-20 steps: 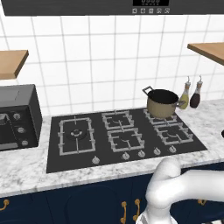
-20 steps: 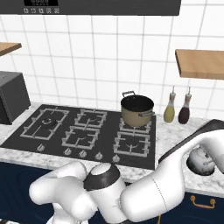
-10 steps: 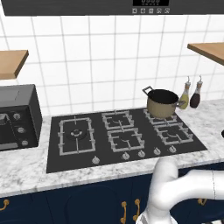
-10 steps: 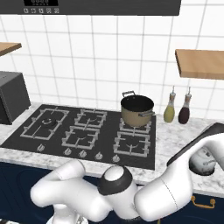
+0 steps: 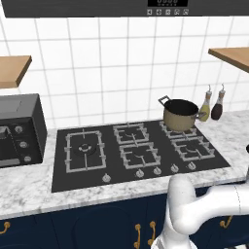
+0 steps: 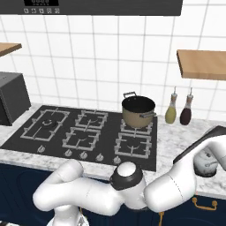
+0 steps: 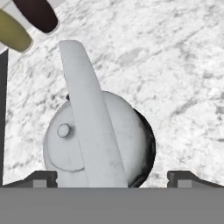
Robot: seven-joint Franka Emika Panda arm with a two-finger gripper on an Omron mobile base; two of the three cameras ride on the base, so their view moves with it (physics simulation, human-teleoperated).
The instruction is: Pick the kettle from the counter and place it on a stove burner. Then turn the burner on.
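Kettle (image 7: 98, 144): round, shiny silver, flat arched handle; on marbled counter (image 7: 175, 57).

Small round kettle (image 7: 98, 140): pale silver metal, smooth, soft sheen rather than mirror; broad arched handle same finish, round knob on lid.

White-and-grey marbled stone counter (image 7: 175, 65): veined, polished-looking, faintly mottled.

Black cooktop (image 5: 136, 153): flat, matt to satin; grey metal grates, dull.

Brass-coloured pot with black rim (image 6: 138, 111), at 2 o'clock on the cooktop: brushed metal look, dark matt interior.

Brown wooden shelf (image 6: 203, 64): plain matt wood.

White tiled wall (image 5: 116, 68): smooth, light gloss.

Two bottles (image 6: 178, 110): glassy, olive and dark.
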